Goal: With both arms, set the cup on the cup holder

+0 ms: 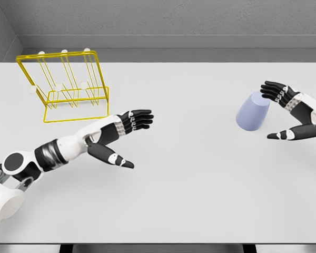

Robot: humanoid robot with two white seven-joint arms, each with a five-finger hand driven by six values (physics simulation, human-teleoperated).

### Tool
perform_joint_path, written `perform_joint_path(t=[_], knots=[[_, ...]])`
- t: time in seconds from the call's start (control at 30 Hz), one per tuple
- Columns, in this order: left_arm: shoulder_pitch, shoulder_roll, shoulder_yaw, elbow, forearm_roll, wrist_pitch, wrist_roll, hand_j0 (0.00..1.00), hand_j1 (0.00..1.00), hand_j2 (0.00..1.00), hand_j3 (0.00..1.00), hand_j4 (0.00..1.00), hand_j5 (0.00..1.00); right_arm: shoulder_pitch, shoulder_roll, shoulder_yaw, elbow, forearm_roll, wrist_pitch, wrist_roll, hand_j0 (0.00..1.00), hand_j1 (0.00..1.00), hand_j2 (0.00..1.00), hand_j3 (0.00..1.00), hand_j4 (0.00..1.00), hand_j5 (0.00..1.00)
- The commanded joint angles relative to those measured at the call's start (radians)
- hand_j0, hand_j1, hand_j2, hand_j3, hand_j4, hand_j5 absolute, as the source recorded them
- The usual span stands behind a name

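Pale lavender tapered cup (253, 111) stands upside down on the white desk (200, 184), far right of the yellow wire cup holder (68, 84). Right hand (292, 113) spreads open around it; left hand (124, 134) lies open between, nearer the holder.

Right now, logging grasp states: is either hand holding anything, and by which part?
Nothing is held. The right hand is open beside the lavender cup; the left hand is open over the table.

Left hand (124, 134), right hand (289, 113) both spread.
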Motion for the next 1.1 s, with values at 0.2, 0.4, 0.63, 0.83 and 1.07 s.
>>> perform_joint_path(t=[0.2,0.4,0.63,0.83,1.07], knots=[[0.009,0.002,0.029,0.006,0.005,0.056,0.0,1.0,1.0,1.0,1.0,1.0,1.0,-0.005,0.03,-0.009,0.057,0.024,0.001,0.0,1.0,1.0,1.0,1.0,1.0,1.0],[0.003,-0.003,0.029,0.011,0.005,0.056,0.0,1.0,1.0,1.0,1.0,1.0,1.0,-0.008,0.056,-0.013,0.149,0.005,0.001,0.0,1.0,1.0,1.0,1.0,1.0,1.0],[0.0,-0.013,0.031,0.043,0.007,0.056,0.0,1.0,1.0,1.0,1.0,1.0,1.0,-0.041,0.065,-0.018,0.183,-0.032,0.02,0.0,1.0,1.0,1.0,1.0,1.0,1.0],[0.005,-0.012,0.031,0.043,0.005,0.054,0.0,1.0,1.0,1.0,1.0,1.0,1.0,-0.078,0.143,-0.013,0.259,-0.032,0.104,0.0,1.0,1.0,1.0,1.0,1.0,1.0],[0.005,-0.012,0.031,0.04,0.007,0.054,0.0,1.0,1.0,1.0,1.0,1.0,1.0,-0.084,0.169,-0.012,0.321,-0.032,0.135,0.0,1.0,1.0,1.0,1.0,1.0,1.0]])
